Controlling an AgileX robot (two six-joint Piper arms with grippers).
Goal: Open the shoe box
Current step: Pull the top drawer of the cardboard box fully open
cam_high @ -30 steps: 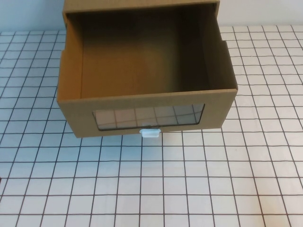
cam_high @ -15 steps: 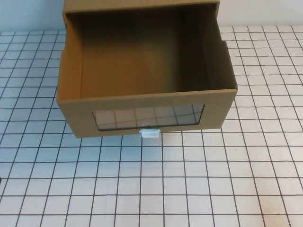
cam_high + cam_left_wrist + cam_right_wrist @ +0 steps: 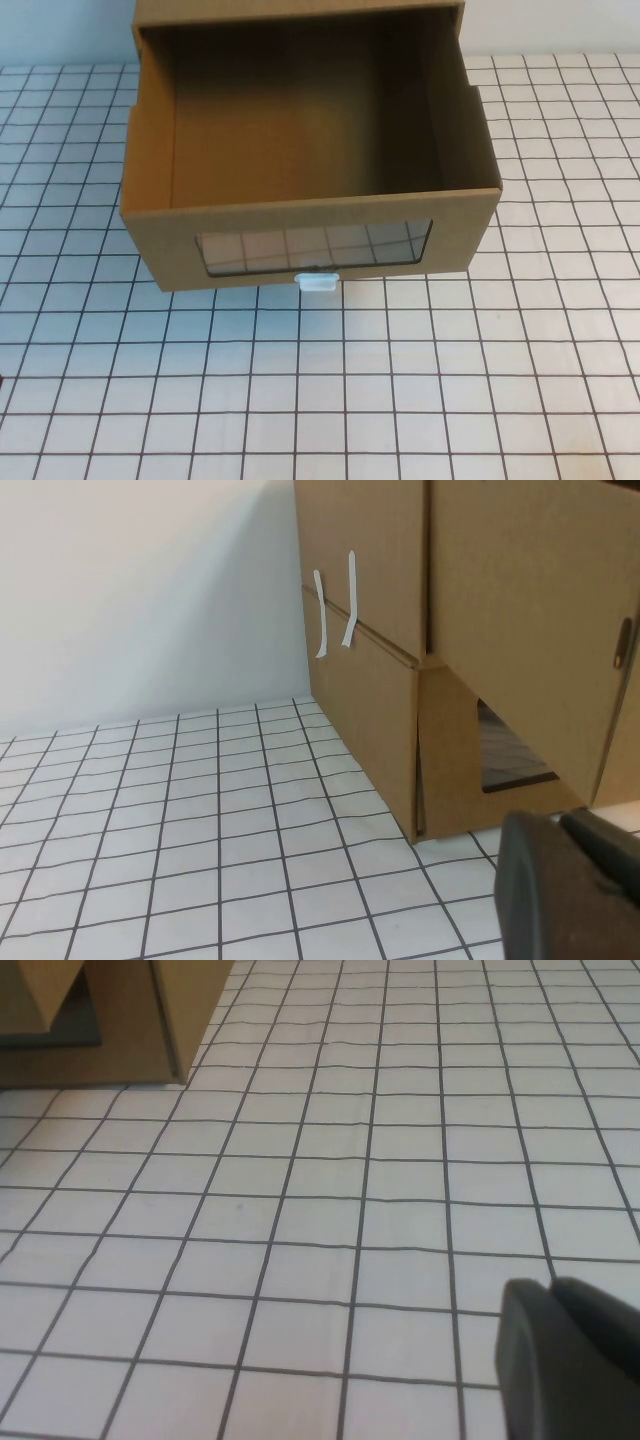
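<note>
The brown cardboard shoe box [image 3: 310,225] stands at the back middle of the table. Its drawer is slid out toward me and looks bare inside. The drawer front has a clear window [image 3: 312,246] and a small white pull tab [image 3: 318,281] under it. Neither arm shows in the high view. The left gripper [image 3: 560,825] is shut with nothing held, low over the table off the box's left side [image 3: 380,680]. The right gripper [image 3: 553,1288] is also shut and holds nothing, above the table well away from the box's corner [image 3: 190,1010].
A white cloth with a black grid [image 3: 400,400] covers the table. A plain white wall [image 3: 150,590] rises behind the box. Two white tape strips [image 3: 335,615] are stuck on the box's left side.
</note>
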